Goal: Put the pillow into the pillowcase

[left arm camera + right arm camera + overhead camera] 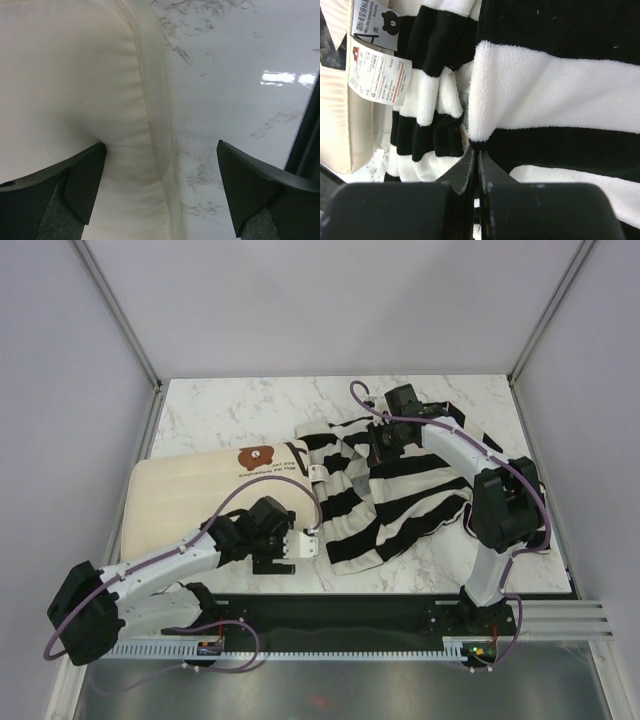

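The cream pillow (190, 495) lies at the left of the table, with its brown patch (256, 455) at the far right end, next to the pillowcase. The black and white striped pillowcase (410, 495) lies crumpled to the right of it. My left gripper (303, 545) is open at the pillow's near right corner. In the left wrist view the pillow's seamed edge (145, 125) lies between the jaws (160, 172), with one finger (85, 182) against the pillow and the other over bare marble. My right gripper (385, 440) is shut on a fold of the pillowcase (545, 85), pinched at the fingertips (476, 149).
White printed tags (377, 75) hang by the pillow's end (335, 115) in the right wrist view. The marble table (250, 410) is boxed in by grey walls at the left, right and back. A black rail (330, 615) runs along the near edge.
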`<act>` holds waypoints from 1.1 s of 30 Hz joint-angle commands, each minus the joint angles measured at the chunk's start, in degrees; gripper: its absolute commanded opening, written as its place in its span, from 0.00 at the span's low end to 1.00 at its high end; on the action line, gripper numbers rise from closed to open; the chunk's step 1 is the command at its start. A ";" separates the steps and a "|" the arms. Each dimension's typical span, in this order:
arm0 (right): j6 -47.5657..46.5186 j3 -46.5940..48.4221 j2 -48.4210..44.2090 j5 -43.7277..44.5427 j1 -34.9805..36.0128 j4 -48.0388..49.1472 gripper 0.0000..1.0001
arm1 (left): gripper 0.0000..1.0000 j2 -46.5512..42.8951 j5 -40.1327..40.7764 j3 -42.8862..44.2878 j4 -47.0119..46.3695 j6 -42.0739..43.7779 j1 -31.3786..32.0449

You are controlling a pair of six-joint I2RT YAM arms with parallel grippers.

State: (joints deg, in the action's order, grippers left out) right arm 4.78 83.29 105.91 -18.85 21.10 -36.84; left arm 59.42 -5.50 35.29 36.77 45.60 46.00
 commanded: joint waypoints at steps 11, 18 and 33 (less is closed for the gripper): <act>-1.08 0.30 1.76 -0.13 -0.98 1.24 0.00 | 0.65 19.94 25.10 -5.93 -27.19 -2.37 3.40; -1.17 0.39 1.85 -1.01 -1.50 1.42 0.00 | 0.02 16.72 22.66 -2.70 -21.50 -2.89 2.61; 1.73 2.32 1.58 -7.51 -1.94 2.39 0.00 | 0.02 -18.48 -11.72 8.56 -3.20 12.93 -0.21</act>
State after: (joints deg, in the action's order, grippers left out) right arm 5.23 83.33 107.90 -22.76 19.33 -36.36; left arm 37.58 -9.21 40.95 34.04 52.45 45.52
